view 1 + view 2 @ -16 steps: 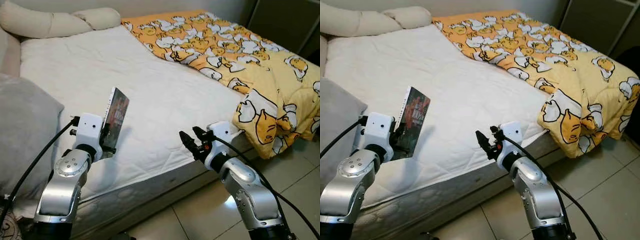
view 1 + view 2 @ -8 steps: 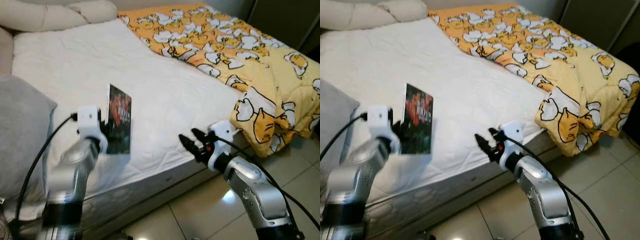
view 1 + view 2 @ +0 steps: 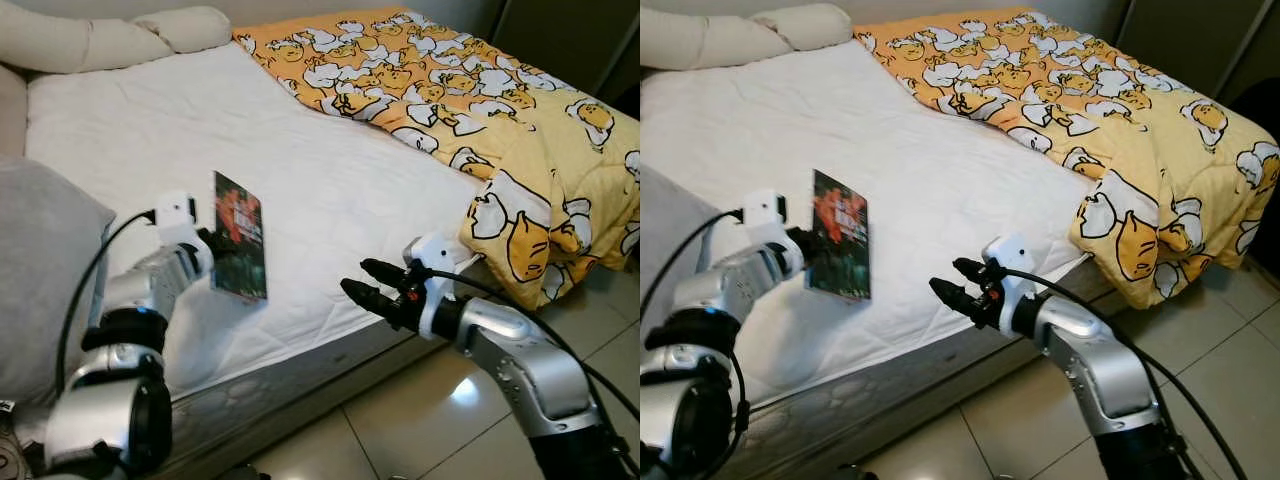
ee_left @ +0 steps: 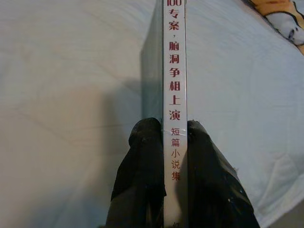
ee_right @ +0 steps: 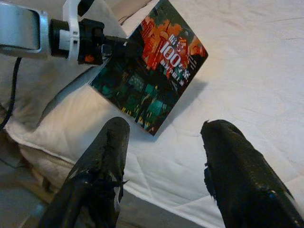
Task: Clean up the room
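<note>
glossy card covers and a narrow white spine mark the book [image 3: 239,236] as a thin paperback. judged light and fairly stiff along the spine, though the covers look slick and the free edge could sag or swing if held by one corner. best hold, in my judgement, is across the spine side, low down, where the pages are bound and will not fan.

left gripper [image 4: 164,142]: fingers narrowed and clamped on the book, one finger on each cover, the spine facing the wrist camera. the book stands upright above the white mattress [image 3: 330,190], near the bed's front edge, at about 9 o'clock from the right gripper [image 3: 368,282].

right gripper: fingers spread wide, holding nothing, pointed toward the book and apart from it, level with the mattress edge.

appearance: dark cover with red-orange and green artwork, large white numerals "100" on the front, red characters down the spine. no tears or bent corners visible.

surroundings: yellow duck-print quilt [image 3: 470,110] at 1 o'clock from the book, pillows [image 3: 100,38] at 12 o'clock, grey cushion [image 3: 40,270] at 9 o'clock.
</note>
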Available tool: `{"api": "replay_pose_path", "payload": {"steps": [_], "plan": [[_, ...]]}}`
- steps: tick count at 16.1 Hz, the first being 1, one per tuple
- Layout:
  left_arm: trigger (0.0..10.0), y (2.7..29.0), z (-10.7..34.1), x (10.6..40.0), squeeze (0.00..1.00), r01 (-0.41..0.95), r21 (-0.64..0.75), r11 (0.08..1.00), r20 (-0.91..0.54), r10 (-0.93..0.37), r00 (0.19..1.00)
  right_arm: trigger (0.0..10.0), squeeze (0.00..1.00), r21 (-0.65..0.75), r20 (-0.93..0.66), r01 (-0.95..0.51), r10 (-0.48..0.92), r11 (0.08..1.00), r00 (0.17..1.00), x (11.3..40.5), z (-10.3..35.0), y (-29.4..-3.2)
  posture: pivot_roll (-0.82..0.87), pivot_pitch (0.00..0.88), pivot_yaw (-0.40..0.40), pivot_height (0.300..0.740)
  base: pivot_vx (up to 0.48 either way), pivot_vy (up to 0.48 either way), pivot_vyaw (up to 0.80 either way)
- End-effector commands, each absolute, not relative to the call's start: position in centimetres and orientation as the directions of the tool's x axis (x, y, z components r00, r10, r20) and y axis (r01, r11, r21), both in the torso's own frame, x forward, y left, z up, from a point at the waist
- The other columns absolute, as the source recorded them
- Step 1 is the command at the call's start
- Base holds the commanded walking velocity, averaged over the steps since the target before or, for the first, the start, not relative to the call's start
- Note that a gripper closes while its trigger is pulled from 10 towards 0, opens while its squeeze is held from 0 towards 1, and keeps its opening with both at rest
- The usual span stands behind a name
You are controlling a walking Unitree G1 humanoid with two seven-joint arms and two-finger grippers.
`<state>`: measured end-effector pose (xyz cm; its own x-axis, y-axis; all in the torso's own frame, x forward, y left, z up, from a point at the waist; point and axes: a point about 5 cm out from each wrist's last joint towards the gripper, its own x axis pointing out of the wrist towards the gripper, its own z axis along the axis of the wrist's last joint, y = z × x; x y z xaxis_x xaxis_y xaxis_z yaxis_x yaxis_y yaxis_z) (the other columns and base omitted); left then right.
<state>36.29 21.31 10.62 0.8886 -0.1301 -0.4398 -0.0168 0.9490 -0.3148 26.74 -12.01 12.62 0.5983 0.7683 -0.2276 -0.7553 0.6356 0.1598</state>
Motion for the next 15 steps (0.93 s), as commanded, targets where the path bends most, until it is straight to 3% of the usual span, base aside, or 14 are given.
{"api": "replay_pose_path", "payload": {"steps": [1,6,15], "plan": [[10.0,21.6,11.2,36.8,0.0,-0.01,-0.319,0.948,-0.414,-0.13,0.901,10.0,0.0,0.166,-0.214,-0.767,0.782,0.62,0.585,26.5,13.4,-12.4,-0.15,0.0,0.047,0.74,0.0,0.0,0.0],[10.0,22.6,10.3,36.8,0.0,-0.067,-0.314,0.947,-0.46,-0.09,0.883,10.0,0.0,0.166,-0.299,-0.807,0.809,0.567,0.507,24.8,13.5,-13.1,-0.19,0.056,0.053,0.74,0.0,0.0,0.0],[10.0,23.8,10.5,37.0,0.0,-0.141,-0.168,0.976,-0.457,0.05,0.888,10.0,0.0,0.119,-0.311,-0.732,0.725,0.671,0.615,24.4,14.5,-13.6,-0.25,0.123,0.049,0.74,0.0,0.0,0.0]]}}
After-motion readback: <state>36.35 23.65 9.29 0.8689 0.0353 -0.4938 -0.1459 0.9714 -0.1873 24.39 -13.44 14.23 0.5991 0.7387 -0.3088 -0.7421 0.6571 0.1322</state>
